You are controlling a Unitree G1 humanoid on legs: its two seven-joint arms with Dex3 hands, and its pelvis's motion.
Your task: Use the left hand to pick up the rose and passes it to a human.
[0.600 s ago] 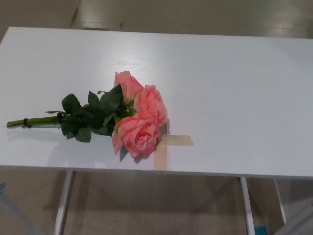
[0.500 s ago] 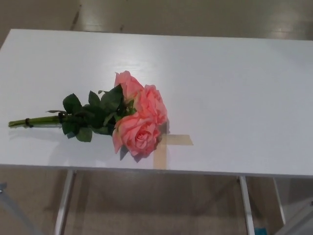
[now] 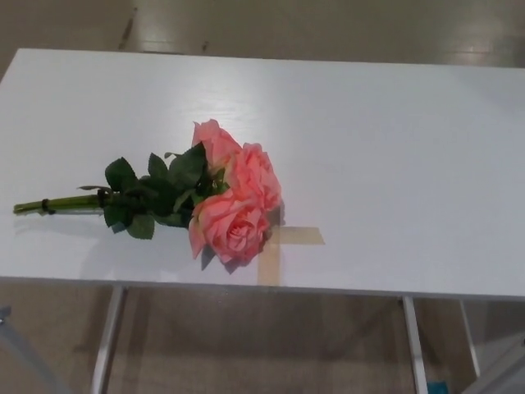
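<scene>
White tabletop (image 3: pixel 394 148) bears a bunch of pink fabric roses (image 3: pixel 234 201), green stems pointing left, blooms touching a tan tape cross (image 3: pixel 283 242). Neither robot hand shows; the pickup seems unstarted, calling for a left-hand reach to the stems.

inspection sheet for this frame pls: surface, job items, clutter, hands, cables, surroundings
Surface: white table, flat, with a tan tape cross near the front edge.
Job's things: pink rose bunch lying on its side, blooms beside the tape cross, green stems pointing to the robot's left, bound by dark ties.
Clutter: nothing seen.
Hands: neither in view; rose untouched.
Cables: nothing seen.
Surroundings: beige floor beyond the table, white table legs below; no person visible.
</scene>
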